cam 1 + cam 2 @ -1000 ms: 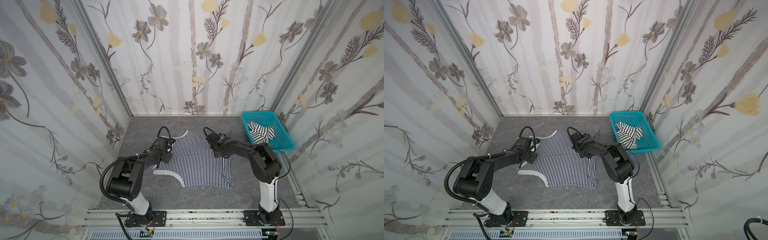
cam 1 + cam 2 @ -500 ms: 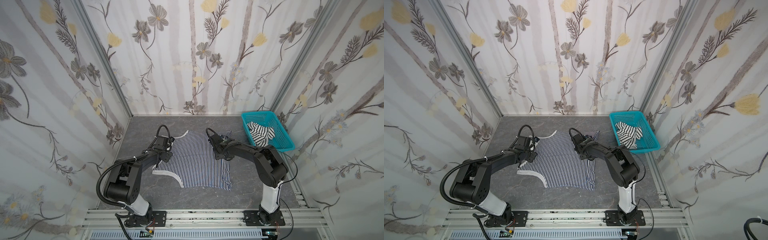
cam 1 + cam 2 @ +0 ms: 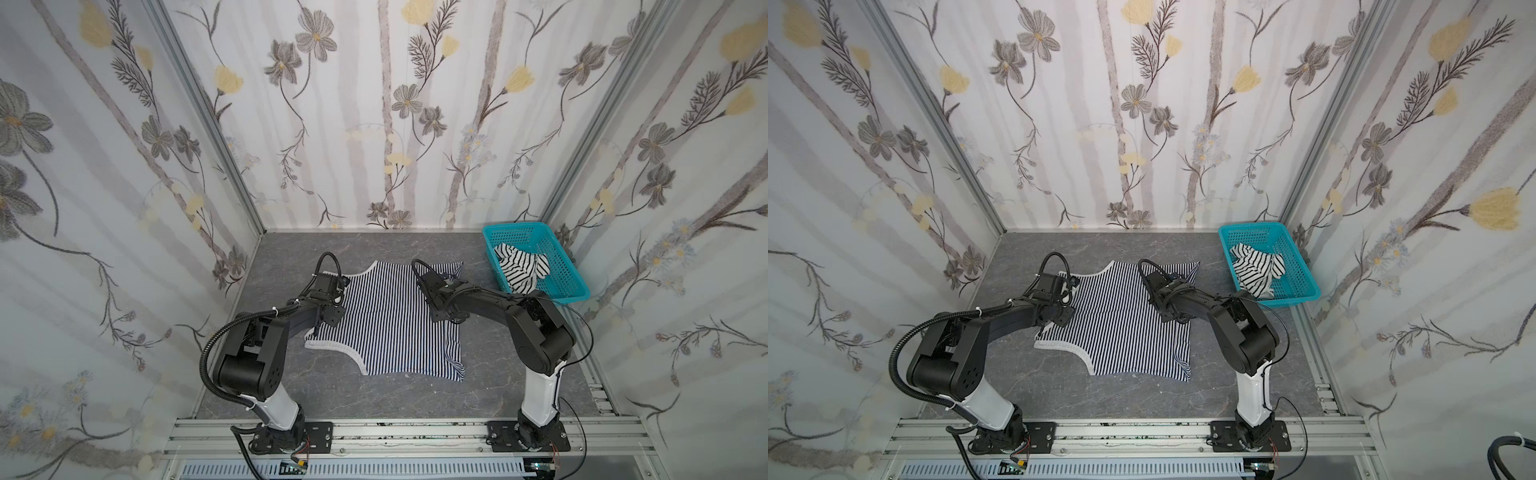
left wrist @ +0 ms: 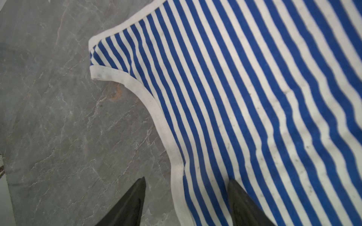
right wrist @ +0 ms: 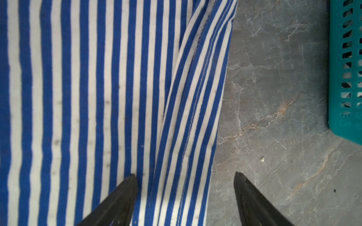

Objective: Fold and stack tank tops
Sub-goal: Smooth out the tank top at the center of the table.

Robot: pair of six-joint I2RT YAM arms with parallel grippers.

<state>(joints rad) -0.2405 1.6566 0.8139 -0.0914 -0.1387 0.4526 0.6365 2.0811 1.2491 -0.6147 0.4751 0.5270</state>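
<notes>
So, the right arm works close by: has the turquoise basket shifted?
No. The basket sits just where it was, beside the corner post.

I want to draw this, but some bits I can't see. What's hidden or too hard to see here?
Black-striped tank top: crumpled in the turquoise basket in both top views, its folds hide its shape.
Navy-striped tank top: the left arm and right arm cover parts of its sides in both top views.
Left jaws and right jaws: each wrist view's edge cuts them off; whether they touch the cloth is unclear.
</notes>
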